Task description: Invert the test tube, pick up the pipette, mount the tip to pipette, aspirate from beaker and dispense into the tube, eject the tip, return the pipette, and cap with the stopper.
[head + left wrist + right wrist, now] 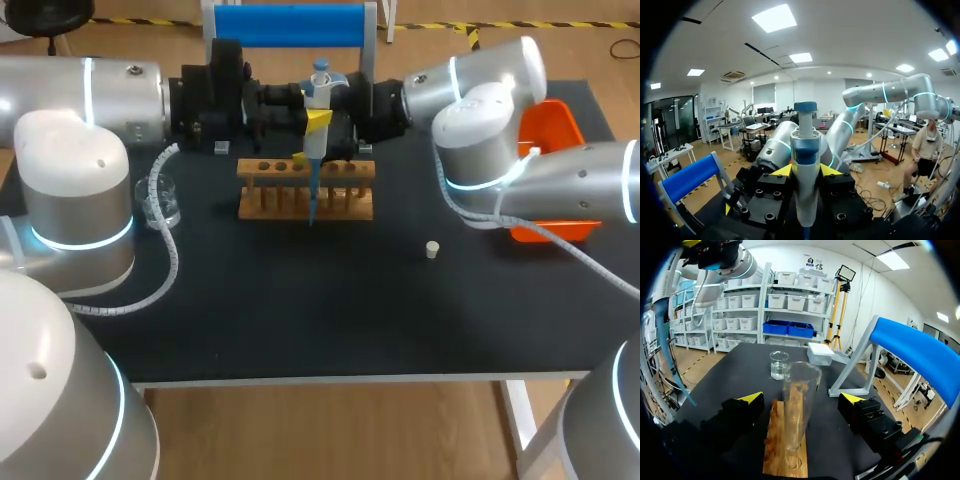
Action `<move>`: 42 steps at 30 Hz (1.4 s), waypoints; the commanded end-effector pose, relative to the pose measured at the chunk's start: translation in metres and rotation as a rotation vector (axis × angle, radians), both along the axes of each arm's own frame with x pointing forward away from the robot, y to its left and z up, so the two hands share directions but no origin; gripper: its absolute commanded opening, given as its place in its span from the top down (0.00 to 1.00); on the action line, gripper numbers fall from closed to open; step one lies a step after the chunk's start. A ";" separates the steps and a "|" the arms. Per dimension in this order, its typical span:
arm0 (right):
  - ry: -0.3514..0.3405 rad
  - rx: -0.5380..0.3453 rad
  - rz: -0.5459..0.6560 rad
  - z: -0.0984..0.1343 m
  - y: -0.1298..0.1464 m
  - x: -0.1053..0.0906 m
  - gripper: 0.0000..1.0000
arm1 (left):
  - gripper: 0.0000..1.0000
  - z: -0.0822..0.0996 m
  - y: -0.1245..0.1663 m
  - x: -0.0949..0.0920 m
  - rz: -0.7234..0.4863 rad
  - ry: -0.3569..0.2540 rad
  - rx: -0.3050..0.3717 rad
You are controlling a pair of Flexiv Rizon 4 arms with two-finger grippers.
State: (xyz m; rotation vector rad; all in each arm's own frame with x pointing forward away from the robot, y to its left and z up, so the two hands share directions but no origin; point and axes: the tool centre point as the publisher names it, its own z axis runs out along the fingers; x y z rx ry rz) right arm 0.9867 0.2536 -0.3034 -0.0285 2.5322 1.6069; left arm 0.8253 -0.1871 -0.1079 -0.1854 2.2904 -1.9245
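Judging by the head view, I am between aspirating and dispensing. The pipette [319,100] hangs upright over the wooden rack [262,200] at the back of the surface [300,320], its fine tip reaching down across the rack. The beaker [160,200] stands off to the left, and the stopper [432,249] lies loose, well apart to the right.

Left wrist view: my left claw [806,171] pinches the pipette's body from both sides, plunger uppermost.

Right wrist view: my right claw [801,399] is spread wide. The test tube [801,405] stands upright in the rack between its fingers, touched by neither. The pipette hangs off to one side, not over the tube's mouth. Next, I judge, the tip must come over that mouth and go down into it before I press the plunger.
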 end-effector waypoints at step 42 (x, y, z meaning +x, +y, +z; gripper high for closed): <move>0.083 0.392 0.173 0.115 -0.086 -0.148 0.00 | 1.00 0.000 0.000 0.001 -0.001 -0.001 -0.003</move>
